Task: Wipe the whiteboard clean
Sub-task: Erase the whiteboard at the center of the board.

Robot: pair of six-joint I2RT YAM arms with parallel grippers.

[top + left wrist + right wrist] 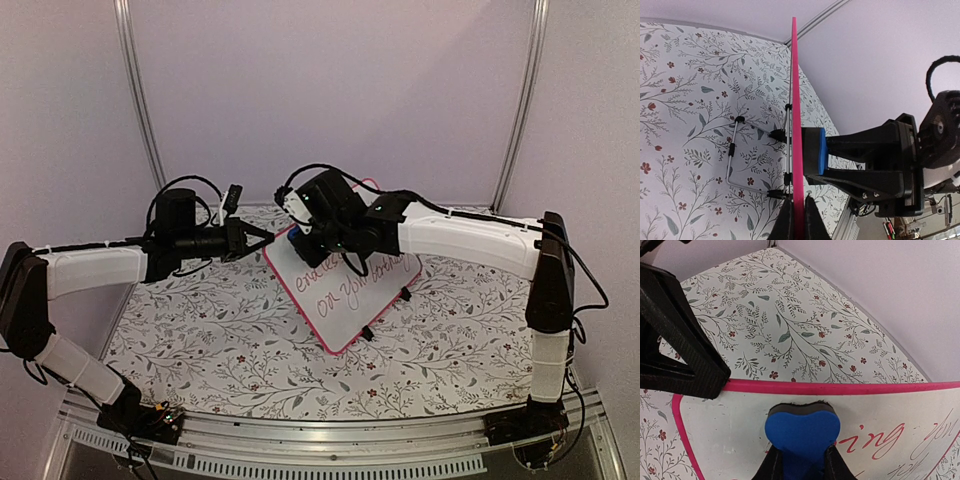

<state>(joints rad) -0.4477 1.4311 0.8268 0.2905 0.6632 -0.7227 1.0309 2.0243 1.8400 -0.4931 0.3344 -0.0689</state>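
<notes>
Of the whiteboard [350,300], propped tilted at mid-table on its wire stand: probably light and stiff, slick-faced, likely to tip or slide under a push, so best gripped by the pink frame [796,100]. Clamped on that frame's left edge by the left gripper [799,220], fingers together. Pinched narrowly in the right gripper [799,462], a blue eraser [801,432], seemingly touching the board's far-left corner beside the red writing.

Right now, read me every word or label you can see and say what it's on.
"...ing you": red handwriting on the whiteboard, start behind the blue eraser.
"on your": lower line, next word blurred.
Middle line, starting "end": too blurred.
No other text readable.
</notes>
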